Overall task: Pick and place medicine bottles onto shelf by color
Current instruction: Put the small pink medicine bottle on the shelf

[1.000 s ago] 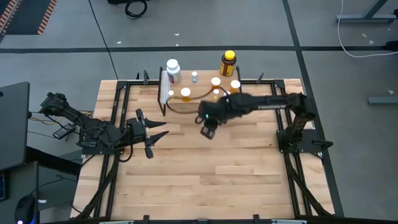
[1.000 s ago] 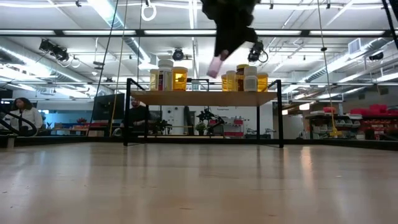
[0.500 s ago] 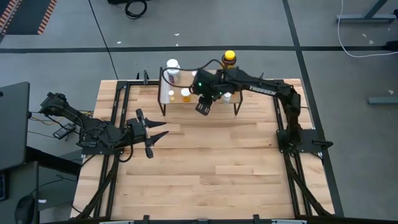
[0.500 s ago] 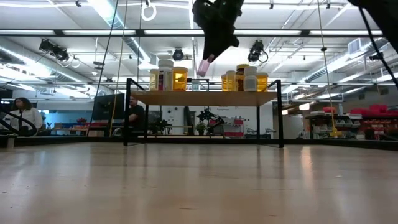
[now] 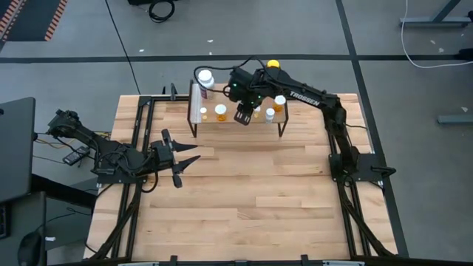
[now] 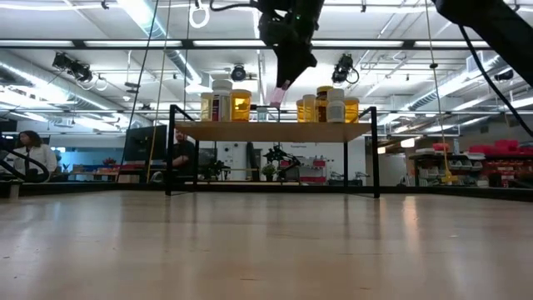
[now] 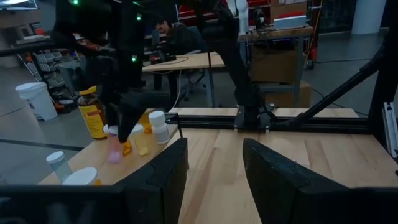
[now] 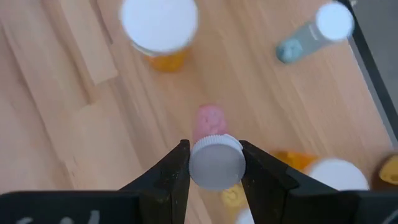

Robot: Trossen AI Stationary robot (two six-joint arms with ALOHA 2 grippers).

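Note:
My right gripper (image 5: 242,117) is shut on a small pink bottle with a white cap (image 8: 207,121), over the middle of the shelf (image 5: 230,123). In the low view the bottle (image 6: 280,92) hangs just above the light-wood plank (image 6: 275,131). A larger white bottle (image 5: 205,79) and orange bottles (image 5: 220,112) stand at the shelf's left. White-capped bottles (image 5: 279,101) and a dark amber, yellow-capped one (image 5: 273,65) stand at its right. My left gripper (image 5: 185,159) is open and empty, high over the table's left part. My right gripper pinches the pink bottle's white cap (image 8: 216,163) between its two fingers (image 8: 176,169). The fingers point down from above. The bottle hangs below them, a little tilted, clear of the shelf plank.
In the right wrist view an orange, white-capped bottle (image 8: 158,28) and a small bluish bottle (image 8: 311,37) stand on the plank around the spot below the pink one. The shelf's black legs (image 6: 172,150) stand on the table's far part. People sit in the room behind.
My right gripper has carried the pink bottle toward the table's far edge, from over the table in front of the shelf to above the plank between the two groups of bottles. It has stayed shut on the bottle.

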